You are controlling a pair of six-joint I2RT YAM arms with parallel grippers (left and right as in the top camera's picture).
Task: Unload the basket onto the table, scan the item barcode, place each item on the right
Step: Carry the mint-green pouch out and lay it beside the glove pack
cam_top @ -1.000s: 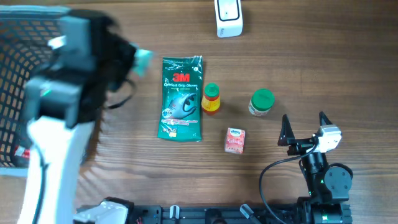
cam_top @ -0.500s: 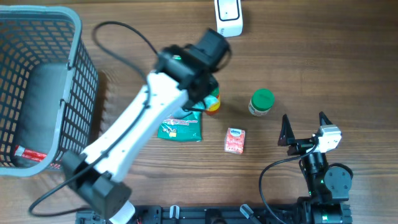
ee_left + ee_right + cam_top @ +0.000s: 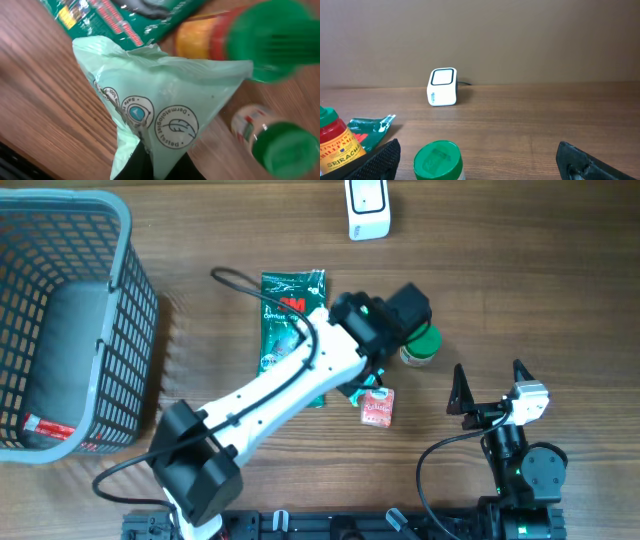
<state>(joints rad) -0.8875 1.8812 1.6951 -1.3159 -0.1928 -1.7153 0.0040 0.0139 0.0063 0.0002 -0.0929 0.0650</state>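
Pale-green pouch point(image 3: 165, 100), pinched in the closed left claw point(image 3: 147, 167), has swung in from far left of the scanner point(image 3: 367, 208) to hang well short of it, robot-side, so no scan is possible yet; right claw point(image 3: 489, 372) gapes open, idle.

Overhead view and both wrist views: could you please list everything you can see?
Table: one, brown wood, under everything.
Basket: one, grey mesh, far left.
Bundle: one, red-and-white, inside the basket; unclear what it is.
Scanner: one, white, far edge, centre.
Gloves packet: one, green, left of centre, partly under the left arm.
Sriracha bottle: one, orange-red, beside the gloves packet.
Jar: one, green lid, right of centre.
Pink packet: one, pink, centre, near side.
Wipes packet: one, pale green, held above the table.
Left arm: one, white, across the centre, jaws shut on the wipes packet.
Right arm: one, black, near right, jaws open.
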